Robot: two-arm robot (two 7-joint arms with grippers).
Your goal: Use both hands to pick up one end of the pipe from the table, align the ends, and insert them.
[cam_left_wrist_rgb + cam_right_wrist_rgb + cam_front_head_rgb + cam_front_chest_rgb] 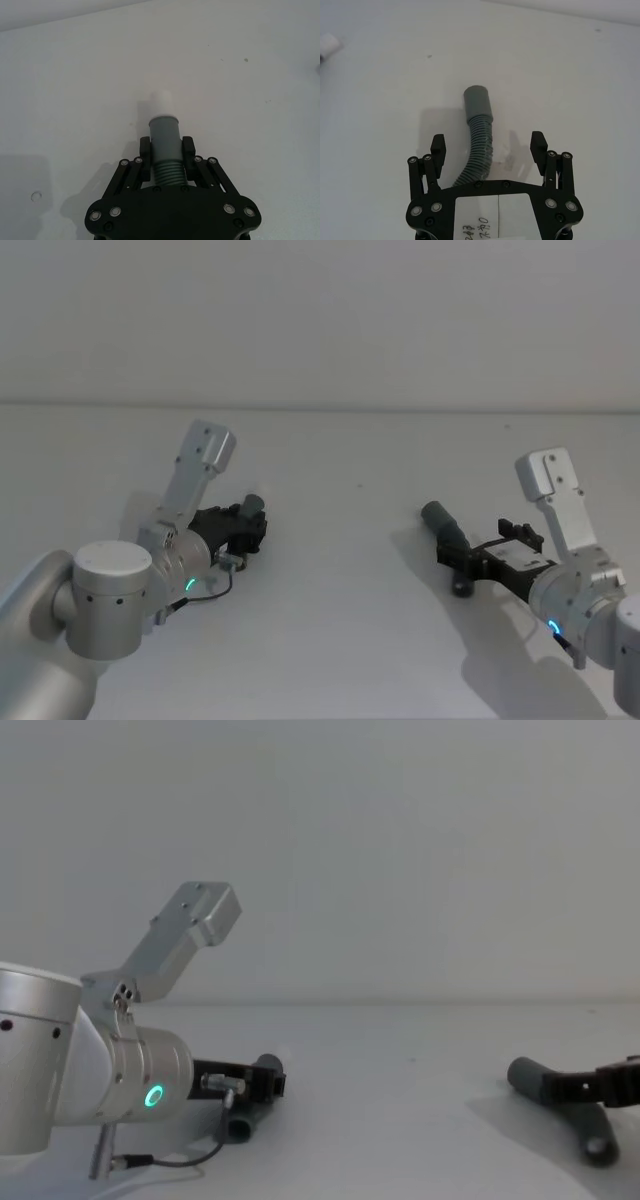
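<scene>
Pipe's white-tipped piece (165,131) is clamped in your left gripper (166,150). Your right gripper (488,145) holds its fingers (438,146) spread astride the collared piece (479,107), which lies on the table (340,640). Open surface separates them and runs to the far edge (320,406).

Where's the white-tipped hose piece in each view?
Head: hose piece left of centre, in the left gripper.
Left wrist: centre, clamped, white tip pointing away.
Right wrist: probably the white bit at the edge.
Chest: lower left, at the gripper.
Shared landmark: the left gripper.
</scene>
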